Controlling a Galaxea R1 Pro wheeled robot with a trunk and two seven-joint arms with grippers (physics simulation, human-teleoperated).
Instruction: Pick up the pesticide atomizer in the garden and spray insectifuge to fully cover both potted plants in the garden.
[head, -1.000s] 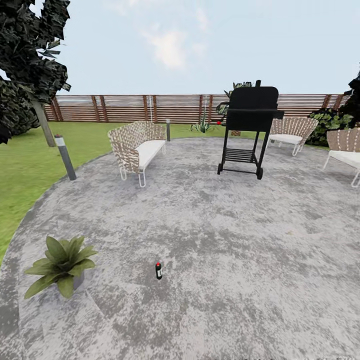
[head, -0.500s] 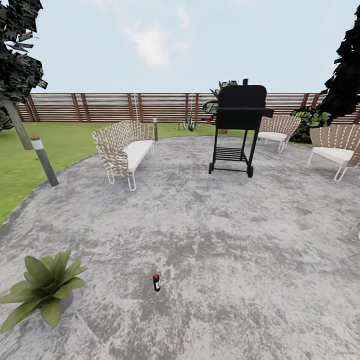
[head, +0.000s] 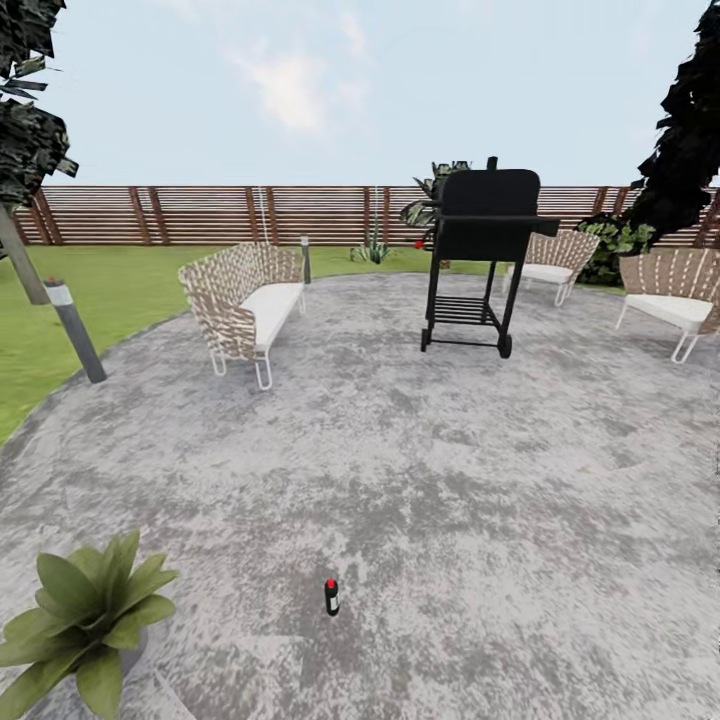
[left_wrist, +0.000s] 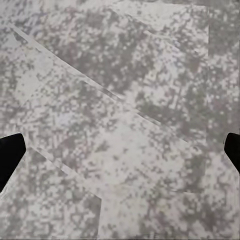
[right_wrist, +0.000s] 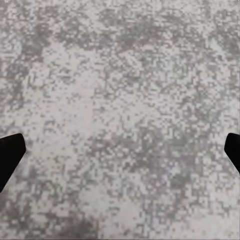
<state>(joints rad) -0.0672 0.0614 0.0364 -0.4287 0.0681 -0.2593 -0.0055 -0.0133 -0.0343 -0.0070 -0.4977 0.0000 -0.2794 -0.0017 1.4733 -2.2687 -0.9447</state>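
Approaching the pesticide atomizer upright on the patio, stop close and square; both pincers are wide open and empty.

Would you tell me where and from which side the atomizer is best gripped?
Grip the atomizer around its dark body, below the red-spotted top. It stands upright and alone on the patio, so I would come in level from the robot's side, jaws straddling it. The potted plant sits well left, apart.
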